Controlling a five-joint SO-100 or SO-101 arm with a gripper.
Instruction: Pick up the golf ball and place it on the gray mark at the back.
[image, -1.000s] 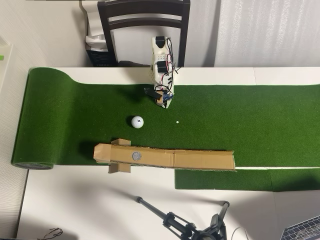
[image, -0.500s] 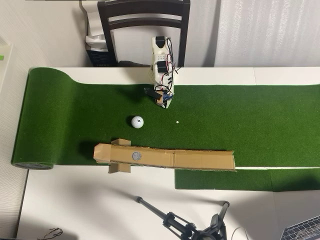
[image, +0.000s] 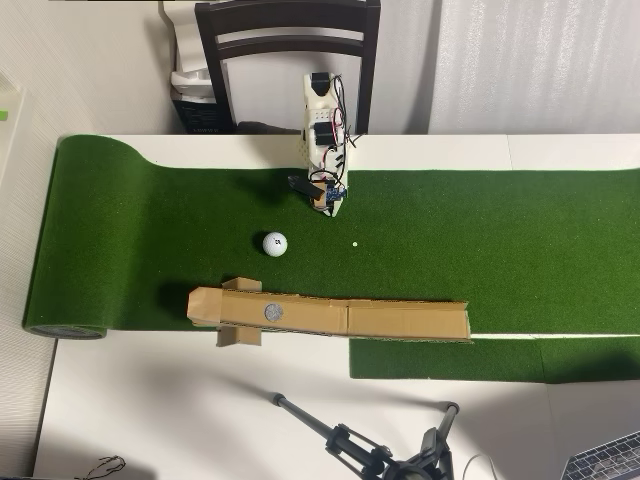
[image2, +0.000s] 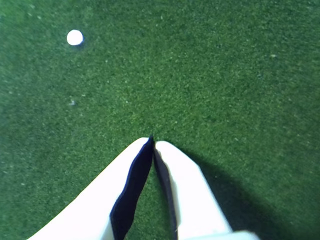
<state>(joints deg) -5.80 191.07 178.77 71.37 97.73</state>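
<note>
The tool points down at bare green turf in the wrist view, its two white fingers brought together so the tips meet, with only a thin dark slit between them lower down. Nothing is held between them. A small white dot lies on the turf toward the upper left of that view, well apart from the fingertips.

In the overhead view the arm is folded up at the far edge of the turf, its white body standing in front of a dark wooden chair, and the tool reaches just onto the green. The white dot sits near it, slightly below and to the right.

The golf ball rests on the turf to the lower left of the tool in the overhead view, clear of it and untouched, with its small dark print facing up. Below the ball lies a long strip of brown cardboard across the near edge of the turf. The gray mark is on the left part of that strip, almost straight below the ball, and it is uncovered.

The turf lies on a white table, rolled up at its left end. A black tripod shows at the bottom edge.
</note>
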